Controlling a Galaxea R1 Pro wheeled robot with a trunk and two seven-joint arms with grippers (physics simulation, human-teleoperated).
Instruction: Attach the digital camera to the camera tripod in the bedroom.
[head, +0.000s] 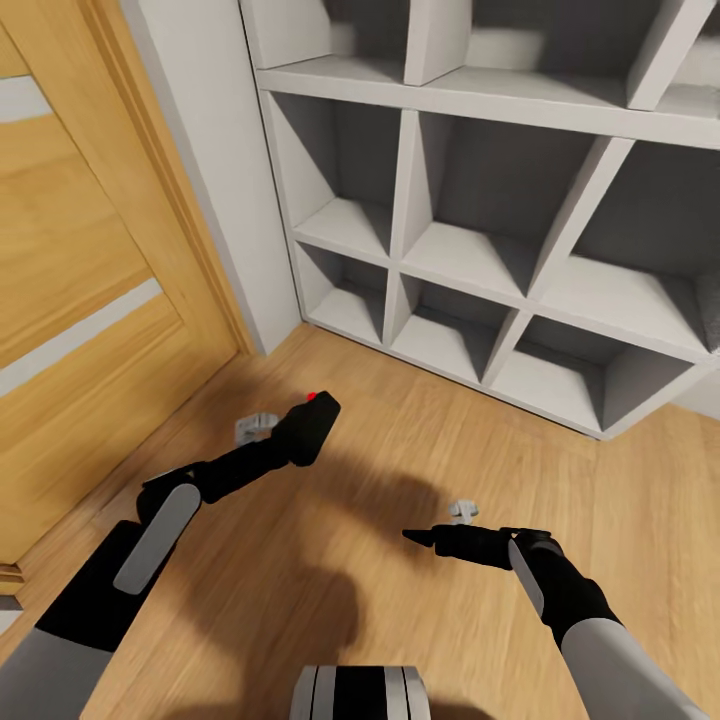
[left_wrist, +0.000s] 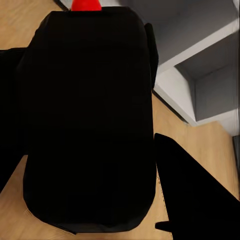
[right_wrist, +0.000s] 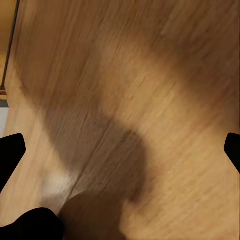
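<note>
Digital camera (head: 308, 428): black, chunky body, red button (head: 312, 397) on top, carried clear of the floor at the end of the left arm. In the left wrist view the body (left_wrist: 90, 125) sits between the two dark fingers, one finger (left_wrist: 195, 195) running along its side, so the left gripper (left_wrist: 92, 150) is pinched on the camera across its flanks. Judgement: rigid hard shell, light enough for one gripper, smooth sides that could slip or twist if the clamp loosens; lens and button are the fragile parts, so the hold across the plain flanks is the right one, leaving the base free for the mount. Right gripper (head: 420, 538) held out low over the wood floor (head: 400, 620), carrying nothing; in the right wrist view its dark fingertips (right_wrist: 10, 155) stand far apart at opposite edges over bare planks, so it is spread. Surroundings: grey cubby shelving (head: 480, 260) ahead against the wall, compartments bare as far as visible; wooden door (head: 70, 300) on the left. Tripod not yet reached; robot appears in transit with the camera.
</note>
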